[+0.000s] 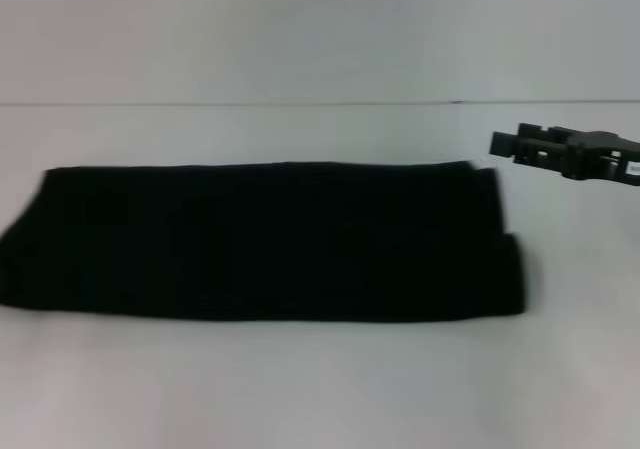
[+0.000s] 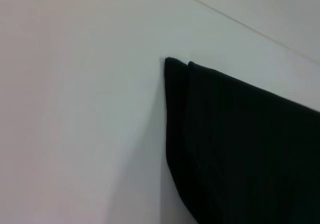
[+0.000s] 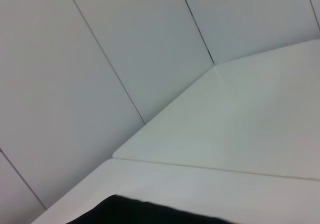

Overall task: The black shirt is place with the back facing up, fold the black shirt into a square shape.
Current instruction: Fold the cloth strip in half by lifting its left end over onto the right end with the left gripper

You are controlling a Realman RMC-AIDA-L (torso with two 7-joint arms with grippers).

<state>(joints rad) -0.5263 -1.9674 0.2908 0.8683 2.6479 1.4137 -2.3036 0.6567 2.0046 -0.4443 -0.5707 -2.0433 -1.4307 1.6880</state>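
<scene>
The black shirt (image 1: 260, 241) lies folded into a long flat band across the white table, from the far left to right of the middle. One end of it shows in the left wrist view (image 2: 240, 144), with two stacked edges, and a dark edge of it shows in the right wrist view (image 3: 150, 213). My right gripper (image 1: 502, 145) hovers above the table just beyond the shirt's back right corner, apart from the cloth and holding nothing. My left gripper is out of view.
The white table (image 1: 320, 389) runs wide in front of and behind the shirt. A pale panelled wall (image 3: 125, 44) stands behind the table's back edge.
</scene>
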